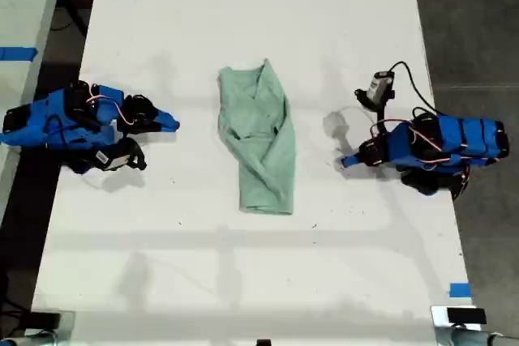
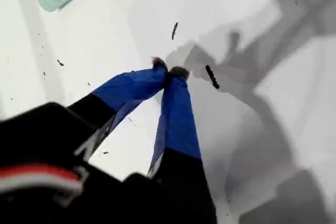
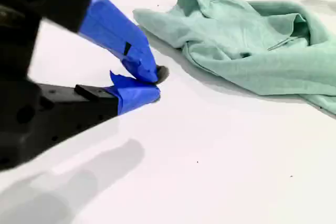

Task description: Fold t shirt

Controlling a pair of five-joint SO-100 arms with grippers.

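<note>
White table [image 1: 243, 281], t shirt [image 1: 258, 143] bundled midway between both tools, my first tool [image 2: 168, 73] and my second tool [image 3: 152, 80] closed, empty.

Exterior view: bright, even overhead light. The white counter [image 1: 243, 281] runs close to blown out, with little surface texture. Shadows are soft and multiple; faint grey arm shadows lie in the lower left of the frame and beside the t shirt [image 1: 258, 139], so more than one source. The picture is slightly soft overall; I see no obvious edge distortion.

First wrist view: fingers and table fairly sharp, the black housing at lower left badly out of focus. Large soft grey shadows fill the right half.

Second wrist view: sharper, fabric folds readable. The near end effector body at left is defocused, with a diffuse shadow at lower left.
</note>
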